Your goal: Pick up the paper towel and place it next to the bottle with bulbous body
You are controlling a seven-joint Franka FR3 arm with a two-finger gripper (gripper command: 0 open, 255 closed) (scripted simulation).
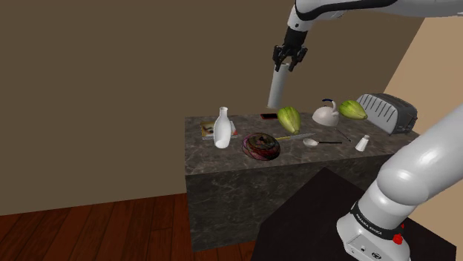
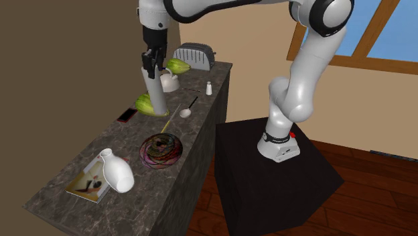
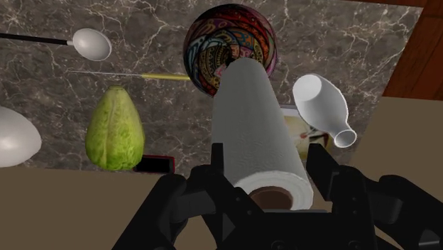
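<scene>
In the shoulder view, a white bulbous bottle with a narrow neck (image 1: 222,127) stands left of centre on the dark marble desk (image 1: 222,167), at the edge of a printed magazine (image 1: 208,130) whose text is unreadable. To its right lies a round, swirl-patterned dark-red bowl (image 1: 261,145). At upper centre the black tool (image 1: 288,63) pinches the top of the white paper towel roll (image 1: 277,89), which hangs clear of the desk, near a green ribbed vegetable (image 1: 289,119). At lower right, the arm's black band (image 1: 375,222) carries white lettering too small to read.

the white arm (image 2: 308,60) reaches high, its black hand (image 1: 286,65) pointing down, fingers clamped on the paper towel roll (image 1: 276,89).
</scene>
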